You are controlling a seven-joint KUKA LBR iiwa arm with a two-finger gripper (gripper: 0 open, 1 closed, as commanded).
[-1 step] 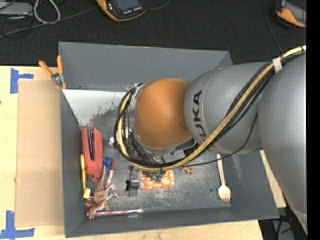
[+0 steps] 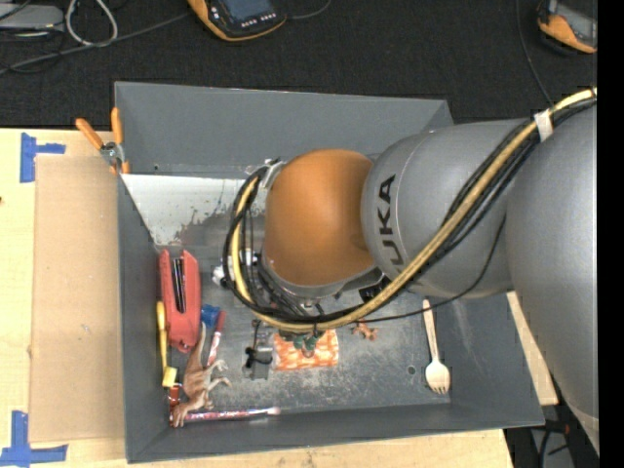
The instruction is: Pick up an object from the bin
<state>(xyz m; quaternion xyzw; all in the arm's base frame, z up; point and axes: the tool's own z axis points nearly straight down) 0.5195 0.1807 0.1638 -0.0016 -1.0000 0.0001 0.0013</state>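
1. Camera view: the gripper hangs low over the middle of the grey metal bin, under the arm's orange wrist cover; whether it is spread or pressed together, I cannot tell.
2. Just beneath it lies a flat square orange-and-white patterned piece, partly hidden by the wrist.
3. A heap lines the left wall: a flat red case; a tan toy animal.
4. A tan wooden utensil lies well apart, to the right.

One tan wooden utensil, one red case, one orange-patterned pad.
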